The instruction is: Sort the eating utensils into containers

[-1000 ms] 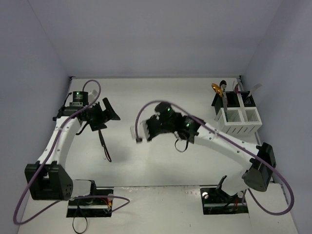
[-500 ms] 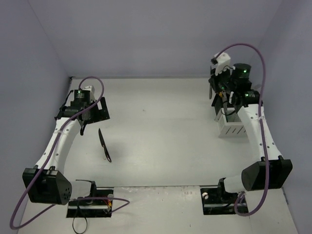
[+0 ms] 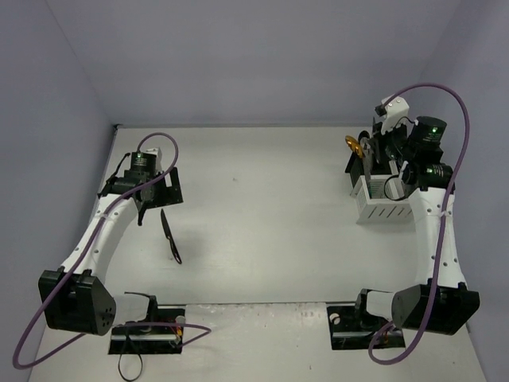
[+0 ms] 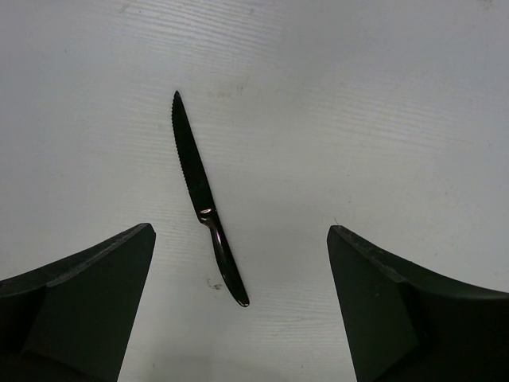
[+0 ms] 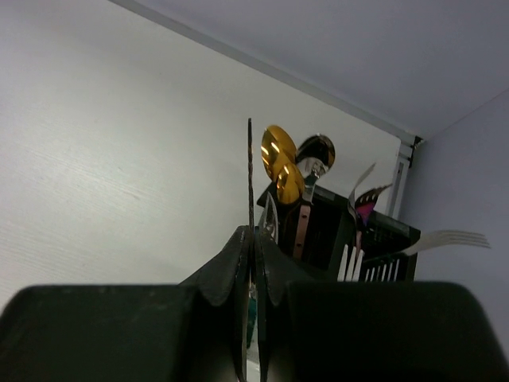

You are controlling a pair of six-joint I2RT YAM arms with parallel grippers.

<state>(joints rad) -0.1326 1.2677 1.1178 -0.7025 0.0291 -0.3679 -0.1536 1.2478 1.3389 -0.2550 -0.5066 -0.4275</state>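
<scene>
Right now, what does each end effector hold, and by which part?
The right end effector pinches a thin dark knife, edge-on, partway along, blade protruding. The open left end effector holds nothing.

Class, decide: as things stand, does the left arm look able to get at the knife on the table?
Probably yes: the open left gripper hangs right above the knife, with only bare table around it.

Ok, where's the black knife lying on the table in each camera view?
Top external: black knife left of centre, on the table.
Left wrist: centre-left, tip toward the top.
Right wrist: not in it.
Shared landmark: the open left end effector, close by it.
</scene>
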